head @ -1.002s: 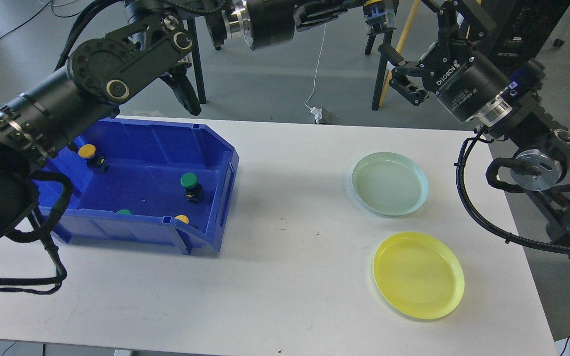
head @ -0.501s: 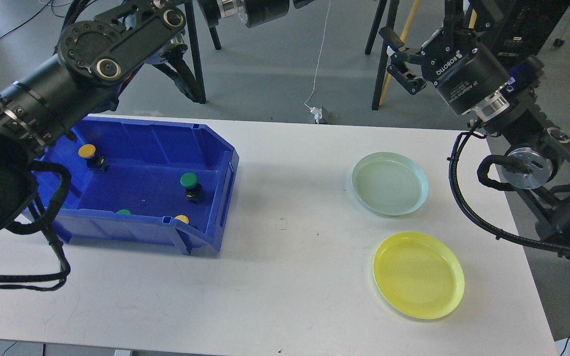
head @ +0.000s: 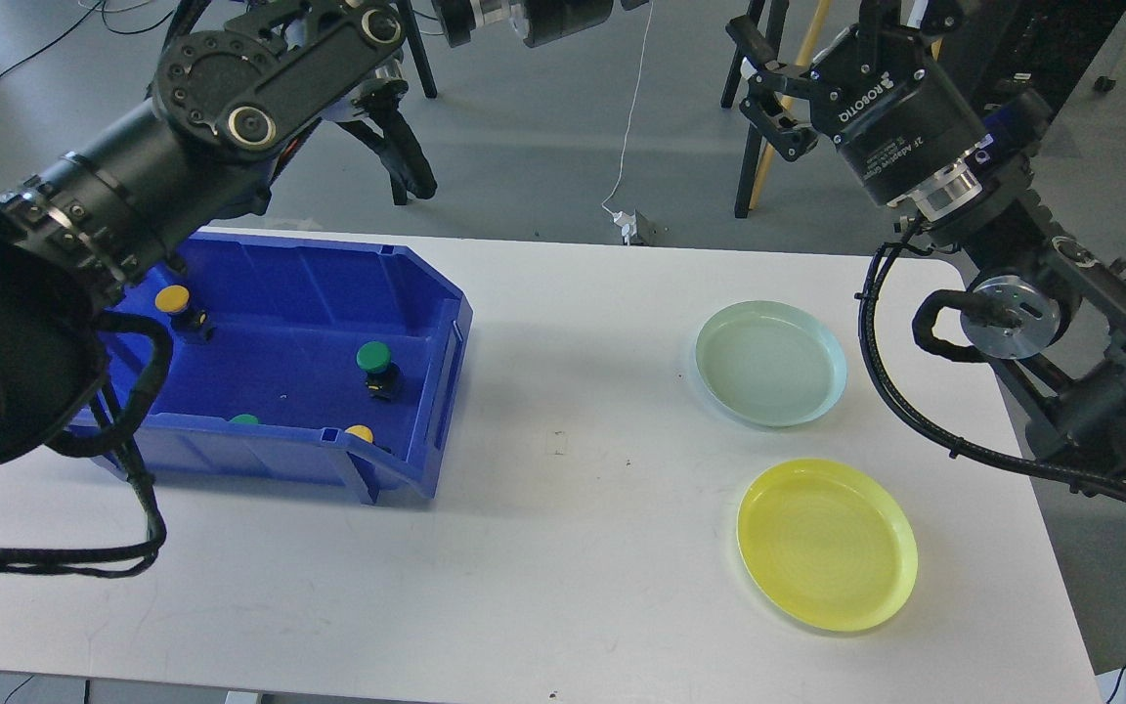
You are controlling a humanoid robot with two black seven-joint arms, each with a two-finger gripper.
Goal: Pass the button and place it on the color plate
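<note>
Four buttons, all inside the blue bin (head: 455, 323) at table left: yellow button (head: 172, 299) near the back wall, green button (head: 373, 357) upright mid-floor, second green button (head: 244, 419) and second yellow button (head: 360, 432) half hidden behind the front wall. None yet on a plate. Green plate (head: 839, 376) and yellow plate (head: 908, 567) bare, near each other at table right, well apart from the bin. Right gripper (head: 757, 90) raised beyond the far table edge, fingers spread wide, nothing between them. Left gripper beyond the top edge of the view; state impossible to tell.

Likely hazards: poor grasp on the two buttons tight against the front wall; drop during a mid-air handover high above the table (head: 573, 548), with roll-off from the edge; wrong-colour placement owing to closeness of the plates.
</note>
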